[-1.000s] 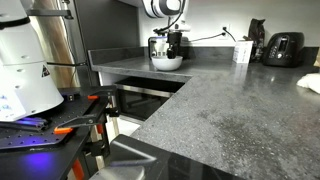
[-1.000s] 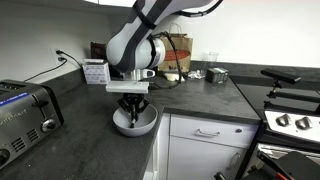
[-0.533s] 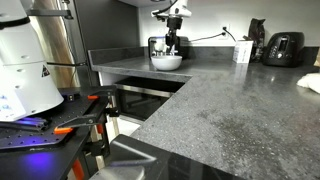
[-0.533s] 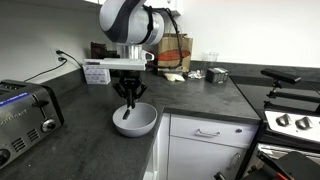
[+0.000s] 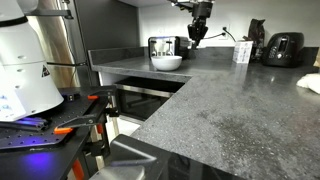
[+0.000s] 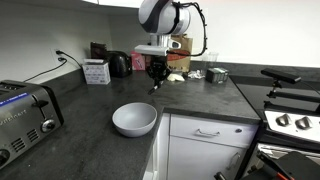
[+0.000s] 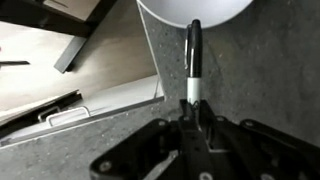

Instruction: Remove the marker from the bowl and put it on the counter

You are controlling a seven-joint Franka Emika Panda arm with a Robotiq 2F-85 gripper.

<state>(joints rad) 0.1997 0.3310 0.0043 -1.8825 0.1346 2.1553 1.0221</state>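
In an exterior view the camera sits low, about level with the counter [image 5: 230, 120]. It looks along the counter to the back wall [image 5: 240, 15]. The bowl [image 5: 166, 62] is small and far in the upper middle, and a black table [image 5: 40, 140] is close at lower left. In an exterior view from higher up, the camera looks down across the counter [image 6: 80, 140], with the bowl [image 6: 135, 119] near mid-frame and a toaster [image 6: 25, 110] large at lower left. Both exterior views share the bowl and the counter around it. The wrist view looks straight down from close above, past the gripper [image 7: 195, 115] at the bottom edge. It takes in the marker [image 7: 194, 55], and the bowl's rim is at the top of the frame.
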